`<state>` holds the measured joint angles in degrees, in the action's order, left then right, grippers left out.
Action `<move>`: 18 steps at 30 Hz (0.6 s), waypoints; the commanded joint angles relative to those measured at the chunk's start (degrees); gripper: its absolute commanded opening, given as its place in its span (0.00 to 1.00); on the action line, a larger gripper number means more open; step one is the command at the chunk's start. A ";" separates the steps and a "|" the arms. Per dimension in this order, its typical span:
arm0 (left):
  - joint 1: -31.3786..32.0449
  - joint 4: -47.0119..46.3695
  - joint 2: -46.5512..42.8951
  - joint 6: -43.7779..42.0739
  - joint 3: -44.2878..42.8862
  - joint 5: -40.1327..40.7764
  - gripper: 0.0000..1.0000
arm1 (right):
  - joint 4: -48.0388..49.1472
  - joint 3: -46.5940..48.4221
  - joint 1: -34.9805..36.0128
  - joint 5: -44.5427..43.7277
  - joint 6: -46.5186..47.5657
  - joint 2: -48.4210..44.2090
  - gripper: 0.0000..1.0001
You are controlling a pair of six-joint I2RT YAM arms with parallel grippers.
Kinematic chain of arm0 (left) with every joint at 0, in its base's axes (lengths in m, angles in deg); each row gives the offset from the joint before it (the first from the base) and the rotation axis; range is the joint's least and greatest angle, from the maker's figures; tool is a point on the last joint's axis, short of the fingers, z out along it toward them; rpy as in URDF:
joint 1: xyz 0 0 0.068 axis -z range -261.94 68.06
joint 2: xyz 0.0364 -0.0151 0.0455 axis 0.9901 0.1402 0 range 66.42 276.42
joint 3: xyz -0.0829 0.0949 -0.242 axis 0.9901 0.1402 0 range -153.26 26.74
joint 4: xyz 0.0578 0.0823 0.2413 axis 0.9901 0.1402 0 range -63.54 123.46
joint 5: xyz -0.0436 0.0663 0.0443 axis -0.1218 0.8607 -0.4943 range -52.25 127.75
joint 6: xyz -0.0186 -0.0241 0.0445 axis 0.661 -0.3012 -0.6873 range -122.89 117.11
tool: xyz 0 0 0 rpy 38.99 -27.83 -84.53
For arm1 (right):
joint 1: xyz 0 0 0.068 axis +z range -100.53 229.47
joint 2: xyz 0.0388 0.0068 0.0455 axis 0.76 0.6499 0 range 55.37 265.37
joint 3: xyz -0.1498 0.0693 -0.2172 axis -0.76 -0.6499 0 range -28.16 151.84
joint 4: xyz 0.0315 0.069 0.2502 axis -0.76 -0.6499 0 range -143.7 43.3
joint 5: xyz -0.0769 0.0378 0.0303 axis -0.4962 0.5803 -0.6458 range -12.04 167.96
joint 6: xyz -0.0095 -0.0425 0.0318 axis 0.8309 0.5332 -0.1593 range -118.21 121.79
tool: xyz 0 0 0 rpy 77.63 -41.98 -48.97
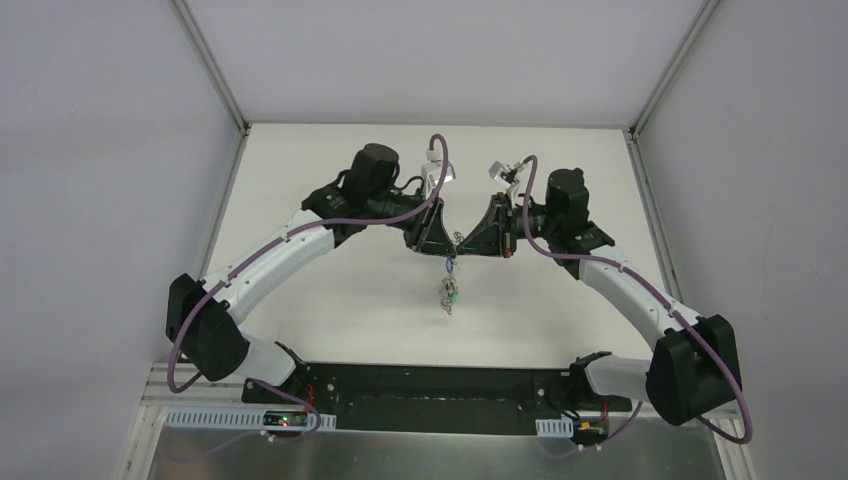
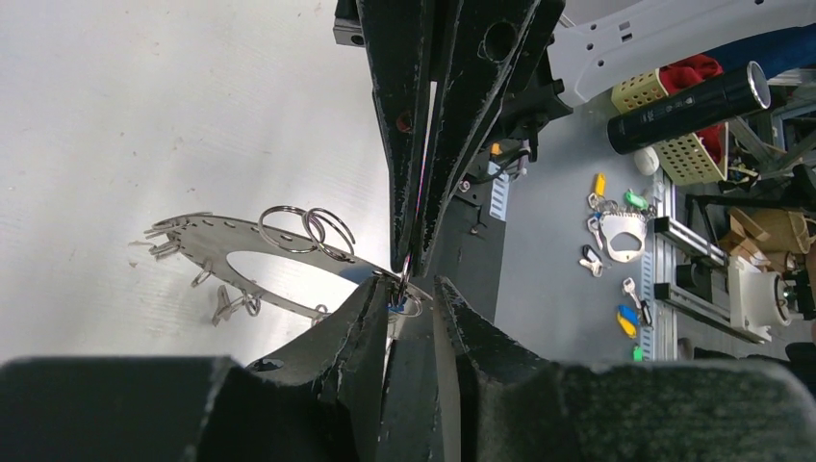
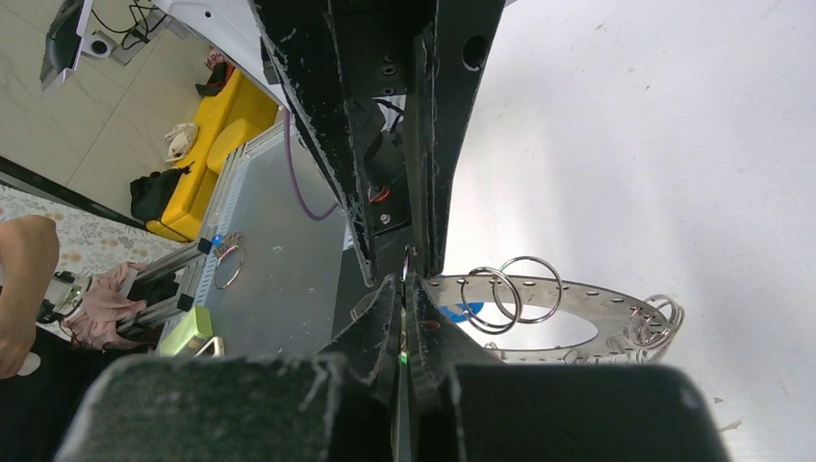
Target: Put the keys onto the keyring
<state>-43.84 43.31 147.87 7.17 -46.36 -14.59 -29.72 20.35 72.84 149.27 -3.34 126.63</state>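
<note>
Grey metal keyring (image 2: 204, 241) sits upright in the air above the table (image 1: 350, 300), its rim clenched in the tight-closed right gripper (image 3: 406, 289). The left gripper (image 2: 409, 300) meets it at the same rim, jaws slightly apart; whether they pinch anything I cannot tell. Keys (image 1: 448, 293) dangle beneath.

Top view: keys (image 1: 447, 294) dangle at 6 o'clock below where both arms' tips meet. Too small to count or to read tag colours.
Left wrist: keyring (image 2: 202, 241) rim at 4 o'clock vanishes behind a left gripper (image 2: 412, 289) finger. Blue bit (image 2: 395, 304) in the gap is too small to ID, and I can't tell if it's pinched.
Right wrist: keyring's 6 o'clock rim is hidden by the right gripper (image 3: 404, 284) body, its 9 o'clock end lost at the fingertips. Arm (image 3: 19, 289) is cut off at the 9 o'clock edge.
</note>
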 commanded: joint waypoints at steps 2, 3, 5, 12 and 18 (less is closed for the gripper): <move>-0.58 -3.14 -0.81 1.54 0.50 -2.24 0.21 | 3.26 0.00 -0.36 1.03 0.16 -1.31 0.00; -0.58 -3.21 -0.71 1.65 0.38 -2.40 0.19 | 3.27 -0.02 -0.34 1.03 0.12 -1.30 0.00; -0.58 -3.32 -0.44 1.85 0.16 -2.67 0.15 | 3.24 -0.08 -0.35 1.10 0.12 -1.23 0.00; -0.74 -3.44 -0.50 1.96 0.49 -2.96 0.11 | 3.25 -0.08 -0.58 1.03 0.30 -1.22 0.00; -0.84 -3.48 -0.68 1.91 0.59 -3.16 0.05 | 3.28 -0.08 -0.73 1.04 0.21 -1.15 0.00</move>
<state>-44.19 41.78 147.87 8.48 -46.25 -14.96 -29.35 20.35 72.56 149.33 -3.36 126.63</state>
